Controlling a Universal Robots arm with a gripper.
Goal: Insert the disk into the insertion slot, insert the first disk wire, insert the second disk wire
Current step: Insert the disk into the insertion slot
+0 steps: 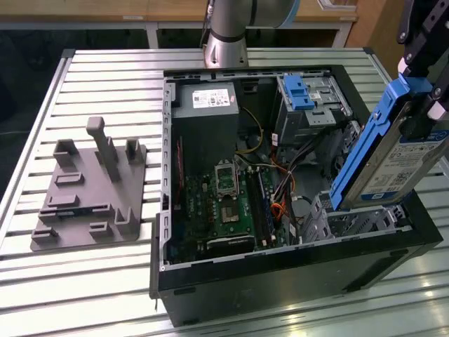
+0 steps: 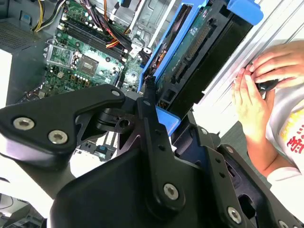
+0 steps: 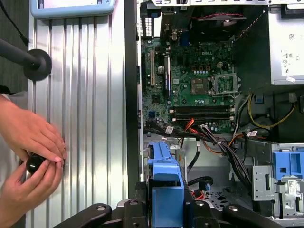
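While the black robot hand (image 1: 423,84) pinches the disk (image 1: 393,158), a flat rectangular silver hard drive with a white label in a bright blue plastic frame, by one end, we see the drive hanging tilted above the corner of the open black computer case (image 1: 280,281) at the exterior view's right. Its lower end is just over the insertion slot (image 1: 330,219), a grey perforated sheet-metal drive cage, and it is not yet seated in the bay. In the second wrist view the fingers (image 2: 151,123) clamp the blue frame rather than the bare metal. We judge that the right place, since the plastic rails should give a slightly yielding, less slippery seat, while the drive body looks smooth, stiff and fairly dense. We would treat it as sensitive to shock, so knocks against the cage walls are the risk, and the dark connector edge (image 2: 202,35) is best left free. Gripped at one end, the long body could pivot between the pads if it catches the cage lip. A person's hands (image 3: 31,152) sit at the edge of the ribbed metal tabletop (image 3: 90,95), well apart from the disk.
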